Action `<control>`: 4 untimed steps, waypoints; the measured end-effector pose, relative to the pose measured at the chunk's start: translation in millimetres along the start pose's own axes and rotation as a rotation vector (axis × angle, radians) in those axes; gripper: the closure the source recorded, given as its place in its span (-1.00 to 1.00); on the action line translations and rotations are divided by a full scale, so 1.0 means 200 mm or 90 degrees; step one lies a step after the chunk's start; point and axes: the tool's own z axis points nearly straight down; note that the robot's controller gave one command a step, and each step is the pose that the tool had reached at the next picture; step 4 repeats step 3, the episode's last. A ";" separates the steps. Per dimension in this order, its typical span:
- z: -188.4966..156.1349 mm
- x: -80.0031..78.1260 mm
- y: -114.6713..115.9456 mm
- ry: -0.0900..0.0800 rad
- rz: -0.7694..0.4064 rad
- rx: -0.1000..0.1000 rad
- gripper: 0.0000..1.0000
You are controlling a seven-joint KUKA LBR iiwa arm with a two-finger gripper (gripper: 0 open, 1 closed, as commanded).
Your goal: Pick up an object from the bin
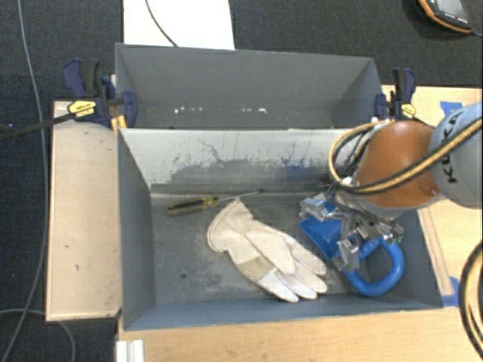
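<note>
Camera view: the gripper [349, 241] sits low over a blue plastic thing with a loop handle [321, 238], just right of the white glove [264, 253].
It is probably stiff, light and a little slick, so the loop or the blocky body's edge looks the surest hold. I cannot tell whether the jaws are spread or pinching. Up-left of the glove, a yellow-handled screwdriver [192, 204] lies on the bin [181, 266] floor.
</note>
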 end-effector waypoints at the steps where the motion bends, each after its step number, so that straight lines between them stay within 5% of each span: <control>1: 0.00 0.00 0.00 0.000 -0.001 0.000 1.00; 4: -0.11 0.00 0.00 0.000 -0.001 0.001 1.00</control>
